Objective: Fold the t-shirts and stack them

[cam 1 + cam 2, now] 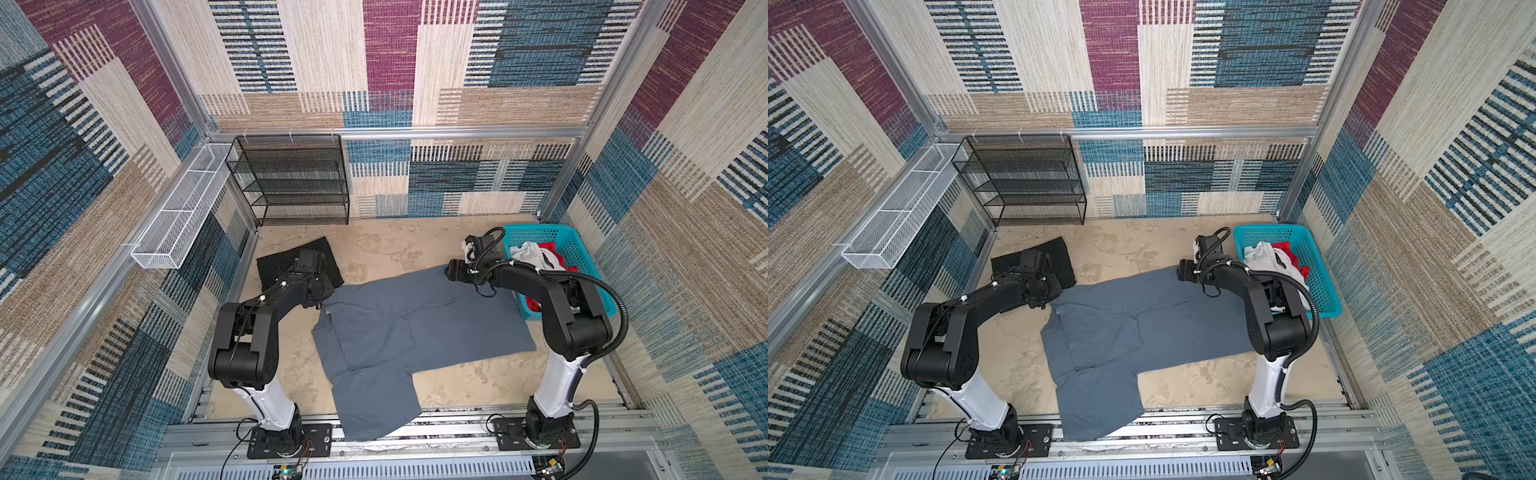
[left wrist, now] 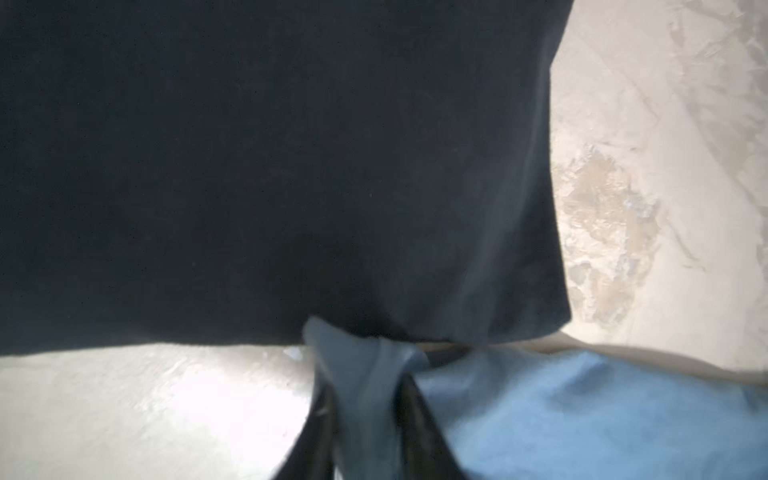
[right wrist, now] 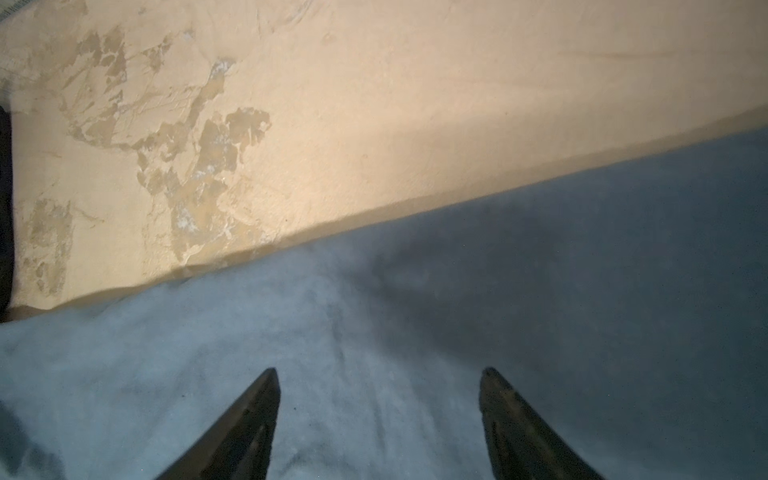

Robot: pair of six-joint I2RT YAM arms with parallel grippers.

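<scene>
Left gripper [image 2: 365,386] pinches far-left corner of slate blue-grey cloth t-shirt [image 1: 415,324] beside folded black cloth t-shirt [image 2: 270,166]; right gripper [image 3: 378,374], jaws wide, over its far edge, beige tabletop [image 1: 374,245] beyond.

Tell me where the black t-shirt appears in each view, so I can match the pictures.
In a top view: the black t-shirt lies left of centre, partly hidden by the left arm.
In a top view: same place, by the left arm.
Left wrist: it fills most of the picture.
Right wrist: a dark sliver at one edge; cannot tell if it is this.
Shared landmark: the blue-grey t-shirt, in all four views.
</scene>
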